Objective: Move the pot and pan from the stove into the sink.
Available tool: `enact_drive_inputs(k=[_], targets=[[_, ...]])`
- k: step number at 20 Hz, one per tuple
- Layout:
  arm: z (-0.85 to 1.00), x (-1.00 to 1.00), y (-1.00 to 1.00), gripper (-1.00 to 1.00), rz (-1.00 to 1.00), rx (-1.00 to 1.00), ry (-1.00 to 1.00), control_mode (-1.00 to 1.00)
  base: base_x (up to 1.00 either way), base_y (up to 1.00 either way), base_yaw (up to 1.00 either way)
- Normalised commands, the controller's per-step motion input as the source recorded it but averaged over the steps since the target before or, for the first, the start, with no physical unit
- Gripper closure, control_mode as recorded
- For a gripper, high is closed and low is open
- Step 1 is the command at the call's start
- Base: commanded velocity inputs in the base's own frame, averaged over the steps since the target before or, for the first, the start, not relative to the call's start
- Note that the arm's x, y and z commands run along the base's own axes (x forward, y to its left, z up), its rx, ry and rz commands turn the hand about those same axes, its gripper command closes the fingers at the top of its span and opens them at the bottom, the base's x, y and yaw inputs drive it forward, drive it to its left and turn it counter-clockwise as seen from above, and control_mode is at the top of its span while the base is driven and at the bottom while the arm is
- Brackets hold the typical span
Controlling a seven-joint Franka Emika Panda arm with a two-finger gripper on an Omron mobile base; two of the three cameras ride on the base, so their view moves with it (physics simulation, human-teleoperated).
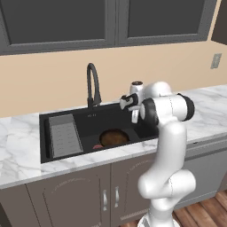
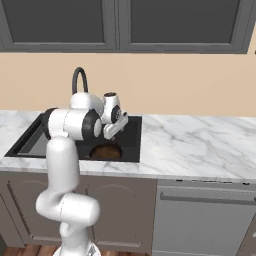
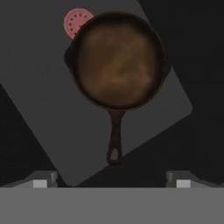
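Observation:
The pan [image 3: 117, 61], a dark skillet with a rusty-brown inside, lies flat on the floor of the black sink [image 3: 39, 113], its long handle [image 3: 115, 140] pointing toward my hand. It also shows low in the basin as the pan [image 1: 113, 138] and the pan [image 2: 105, 152]. My gripper [image 3: 112, 178] hangs open above it, its fingertips [image 3: 41, 180] wide apart with nothing between them. From the base, the gripper [image 1: 135, 118] sits over the sink [image 1: 111, 116], right of the black arched faucet [image 1: 92, 84]. The pot and the stove are out of view.
A grey ribbed tray insert [image 1: 64, 135] fills the basin's left part. A pink round drain cover [image 3: 77, 21] peeks out beside the pan's far rim. Marble counter [image 2: 200, 145] runs to the right, above a grey appliance front [image 2: 200, 215]. Dark wall cabinets [image 1: 111, 20] hang overhead.

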Motion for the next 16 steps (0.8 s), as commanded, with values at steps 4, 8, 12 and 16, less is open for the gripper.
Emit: enact_drive_inputs(k=[4, 8, 12, 16], targets=[[0.42, -0.74, -0.15, -1.00, 0.09, 0.12, -0.24, -1.00, 0.00, 0.00, 0.00], [0.44, -0.74, -0.10, -1.00, 0.09, 0.09, -0.25, -1.00, 0.00, 0.00, 0.00], [0.50, -0.73, -0.03, -1.00, 0.09, 0.07, -0.24, -1.00, 0.00, 0.00, 0.00], [0.71, -0.68, 0.00, -1.00, 0.08, 0.05, -0.24, -1.00, 0.00, 0.00, 0.00]])
